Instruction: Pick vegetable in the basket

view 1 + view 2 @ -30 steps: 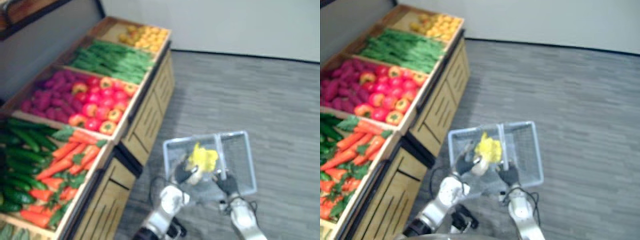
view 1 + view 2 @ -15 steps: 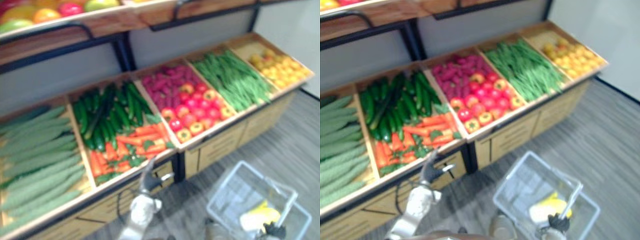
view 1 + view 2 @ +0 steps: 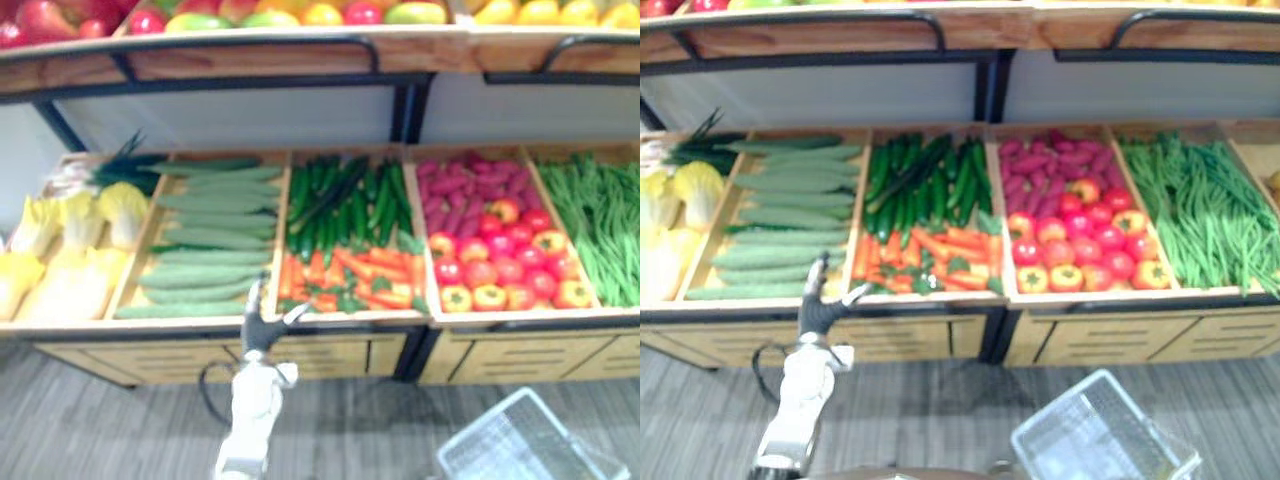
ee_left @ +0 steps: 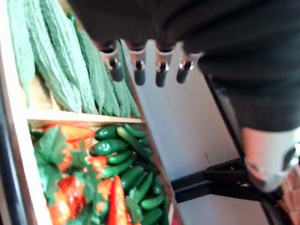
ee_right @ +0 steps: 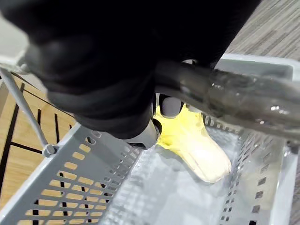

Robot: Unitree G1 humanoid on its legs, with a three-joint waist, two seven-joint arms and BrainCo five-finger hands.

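Note:
My left hand (image 3: 262,325) is open with fingers spread, held up at the front edge of the wooden stand (image 3: 330,322), between the bitter gourd bin and the carrot bin. Past its straight fingers (image 4: 136,70) lie pale green bitter gourds (image 4: 56,70), dark cucumbers (image 4: 117,145) and orange carrots (image 4: 70,187). The grey plastic basket (image 3: 1100,440) hangs low on my right. My right hand (image 5: 108,84) is curled round the basket's handle (image 5: 229,101). A yellow leafy vegetable (image 5: 192,145) lies inside the basket (image 5: 84,164).
Along the stand sit yellow cabbages (image 3: 60,250), bitter gourds (image 3: 205,235), cucumbers over carrots (image 3: 350,240), red and orange tomatoes (image 3: 500,275) with purple roots, and green beans (image 3: 600,230). An upper shelf (image 3: 250,50) carries fruit. Grey plank floor (image 3: 100,430) lies below.
The camera has swung left and now faces the stand squarely. My left hand stays raised at the stand's front edge; the basket has dropped to the lower right corner.

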